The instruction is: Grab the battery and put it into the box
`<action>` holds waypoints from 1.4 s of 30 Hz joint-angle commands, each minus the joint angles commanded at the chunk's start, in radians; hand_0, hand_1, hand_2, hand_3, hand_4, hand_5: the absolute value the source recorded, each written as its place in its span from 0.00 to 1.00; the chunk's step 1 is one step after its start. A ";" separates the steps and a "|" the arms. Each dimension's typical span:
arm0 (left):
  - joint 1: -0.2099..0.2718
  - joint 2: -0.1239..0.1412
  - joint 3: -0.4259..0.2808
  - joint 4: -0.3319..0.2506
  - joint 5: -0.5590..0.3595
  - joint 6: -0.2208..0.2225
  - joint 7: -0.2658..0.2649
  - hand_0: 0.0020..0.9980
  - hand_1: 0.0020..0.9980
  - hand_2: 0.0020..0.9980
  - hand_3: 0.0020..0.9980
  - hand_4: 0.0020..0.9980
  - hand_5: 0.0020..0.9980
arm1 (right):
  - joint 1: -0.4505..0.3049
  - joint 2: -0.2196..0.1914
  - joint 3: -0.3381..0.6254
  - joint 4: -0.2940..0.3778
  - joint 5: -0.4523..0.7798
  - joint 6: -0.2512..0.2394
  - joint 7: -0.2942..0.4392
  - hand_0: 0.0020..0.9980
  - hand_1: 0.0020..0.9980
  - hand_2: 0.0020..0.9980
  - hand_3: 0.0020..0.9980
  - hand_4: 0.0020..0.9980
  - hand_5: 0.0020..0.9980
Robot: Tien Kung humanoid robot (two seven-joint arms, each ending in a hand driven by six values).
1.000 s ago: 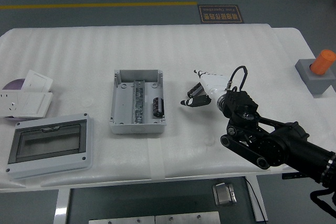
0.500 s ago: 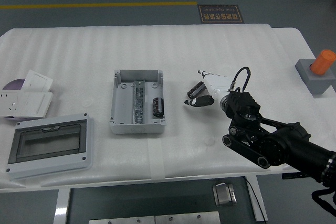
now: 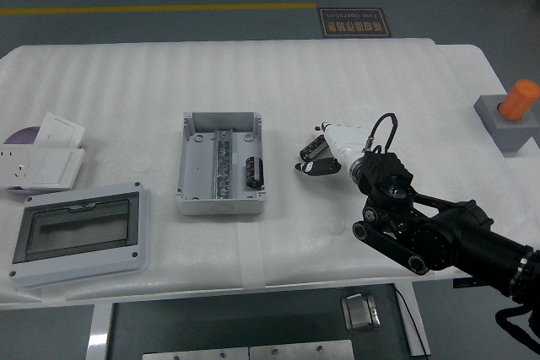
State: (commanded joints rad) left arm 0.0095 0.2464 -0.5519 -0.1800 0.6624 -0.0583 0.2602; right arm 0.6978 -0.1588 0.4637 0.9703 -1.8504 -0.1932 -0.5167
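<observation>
One battery [image 3: 315, 147] lies on the white table [image 3: 126, 90], just right of the open grey junction box [image 3: 219, 163], and the right hand [image 3: 325, 151] is down over it, white palm shell above and dark fingers [image 3: 308, 163] curled in around the small black cylinder. From this high view the fingers look closed on the battery, though whether it has left the table surface cannot be told. A second dark cylinder [image 3: 251, 169] already sits inside the box, on the right side beside the metal rail [image 3: 221, 164] that runs down its middle. The left hand is out of view. The battery is, by its look, a short rigid cell: light, hard, not fragile, but smooth and round, so it is likely to roll or squirt out of a loose pinch. The safest hold is probably across the middle of its barrel, with fingers on opposite sides, rather than at the ends, where it could pivot. The padded table cover should keep it from rolling far if it slips. The carry to the box is a short move leftward, and the free space beside the rail is narrow, so the cell would best go in lengthwise along the rail. A transparent-windowed cover [image 3: 80, 233] lies at the near left, with wall sockets [image 3: 42, 158] beyond it, all well apart from the work.
</observation>
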 joint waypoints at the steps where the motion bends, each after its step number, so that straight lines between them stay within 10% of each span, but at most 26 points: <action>1: -0.001 0.000 -0.001 0.000 0.000 0.001 -0.001 0.66 0.67 0.54 0.58 0.59 0.38 | 0.000 0.002 0.000 -0.002 0.000 -0.003 -0.001 0.69 0.66 0.61 0.77 0.89 0.60; 42: -0.005 -0.002 -0.017 0.000 0.006 0.024 -0.046 0.65 0.67 0.54 0.59 0.63 0.41 | -0.007 -0.001 -0.045 -0.014 -0.004 -0.078 0.032 0.63 0.62 0.56 0.69 0.75 0.53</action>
State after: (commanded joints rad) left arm 0.0043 0.2448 -0.5685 -0.1800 0.6681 -0.0346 0.2138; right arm 0.6906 -0.1596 0.4191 0.9566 -1.8544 -0.2710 -0.4852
